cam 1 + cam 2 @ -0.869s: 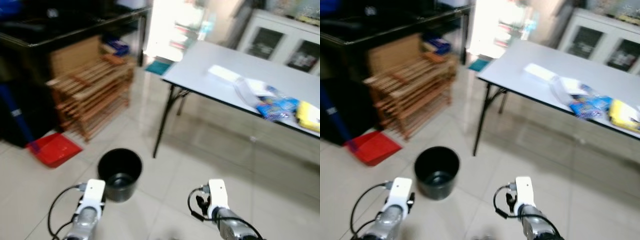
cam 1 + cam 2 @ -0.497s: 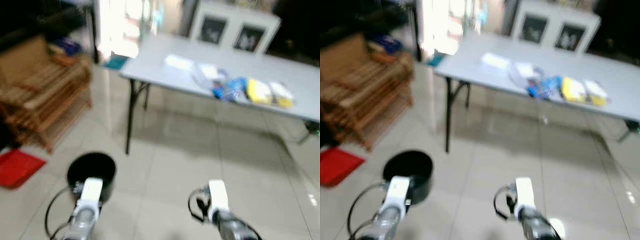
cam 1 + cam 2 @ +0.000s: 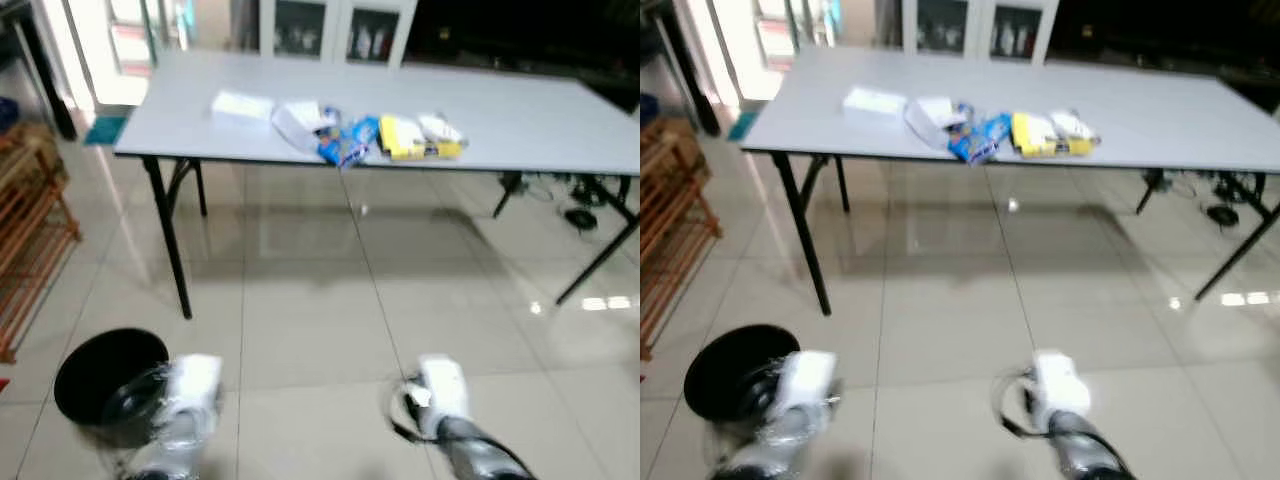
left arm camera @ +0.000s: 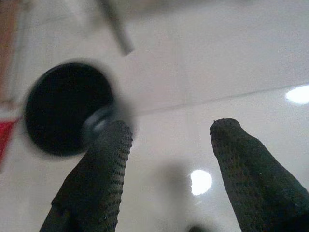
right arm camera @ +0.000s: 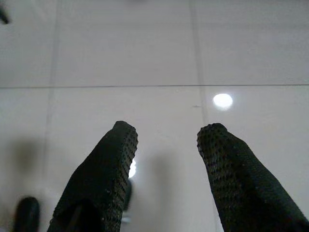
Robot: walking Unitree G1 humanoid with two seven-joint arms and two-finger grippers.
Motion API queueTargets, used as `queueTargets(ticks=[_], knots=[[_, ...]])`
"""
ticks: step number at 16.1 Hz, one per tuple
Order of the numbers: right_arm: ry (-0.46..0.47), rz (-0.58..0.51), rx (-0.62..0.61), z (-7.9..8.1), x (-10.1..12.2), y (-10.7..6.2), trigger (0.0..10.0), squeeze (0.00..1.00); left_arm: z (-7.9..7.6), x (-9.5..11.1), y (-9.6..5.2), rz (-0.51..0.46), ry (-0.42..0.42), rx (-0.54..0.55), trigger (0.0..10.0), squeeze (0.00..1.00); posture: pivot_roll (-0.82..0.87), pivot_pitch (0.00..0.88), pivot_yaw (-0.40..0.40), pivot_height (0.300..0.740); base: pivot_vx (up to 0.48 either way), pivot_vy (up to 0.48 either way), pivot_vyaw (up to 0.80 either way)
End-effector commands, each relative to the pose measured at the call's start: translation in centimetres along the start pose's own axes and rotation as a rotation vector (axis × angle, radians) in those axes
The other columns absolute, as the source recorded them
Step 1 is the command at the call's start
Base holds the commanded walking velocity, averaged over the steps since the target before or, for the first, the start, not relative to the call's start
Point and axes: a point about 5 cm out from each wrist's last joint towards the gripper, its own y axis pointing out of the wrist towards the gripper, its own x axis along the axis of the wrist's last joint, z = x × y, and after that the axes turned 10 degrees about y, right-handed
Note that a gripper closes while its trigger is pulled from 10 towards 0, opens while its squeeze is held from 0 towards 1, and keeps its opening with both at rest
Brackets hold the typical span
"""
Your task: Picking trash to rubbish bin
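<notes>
**Approach to the trash, nothing yet in hand**

The robot stands on a tiled floor (image 3: 330,330) facing a long grey worktop (image 3: 520,110), both arms held low in front of it. The left gripper (image 4: 166,140) hangs above the floor with its fingers (image 4: 104,159) apart and nothing between them; the right gripper (image 5: 166,140) is the same, fingers (image 5: 108,164) spread and empty over bare tile.

The trash sits on the near edge of the worktop, left of its middle: a white flat packet (image 3: 243,105), a crumpled clear bag (image 3: 300,118), a blue wrapper (image 3: 345,140) and a yellow packet (image 3: 402,135) with another pale one (image 3: 440,128) just beside it. The pieces lie close together, some touching. The black bin (image 3: 105,380) stands on the floor by the robot's left arm, well apart from the worktop.

By my reading, this is the approach step: no pickup has begun. The next move calls for walking up to the worktop edge and raising one arm to the pile, then carrying a piece back to the bin.

A wooden rack (image 3: 30,230) stands along the left side. The worktop's black legs (image 3: 170,235) and some cables (image 3: 575,200) under its right end are the things to steer clear of; the floor between looks open. The head views are somewhat blurred.
</notes>
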Motion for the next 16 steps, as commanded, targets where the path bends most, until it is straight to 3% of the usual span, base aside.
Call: queueTargets(ticks=[1,5,11,16], knots=[[0.003,-0.027,0.020,0.9,0.8,0.3,10.0,0.00,1.1,-0.7,0.0,0.017,0.005,0.017,10.0,0.00,0.03,0.001,-0.110,0.740,0.000,0.000,0.00],[0.003,-0.054,0.030,1.1,1.5,0.4,10.0,0.00,1.3,0.9,0.4,-0.041,-0.003,0.005,10.0,0.00,0.03,0.003,-0.110,0.740,0.000,0.000,0.00],[0.019,-0.211,0.075,2.6,6.1,0.9,10.0,0.00,3.0,6.6,1.1,-0.235,-0.001,0.050,10.0,0.00,0.04,0.000,-0.086,0.740,0.000,0.000,0.00],[0.066,-0.240,0.098,4.4,6.3,1.1,10.0,0.00,4.0,9.0,1.3,-0.311,0.038,0.052,10.0,0.00,0.04,0.000,-0.018,0.740,0.000,0.000,0.00]])
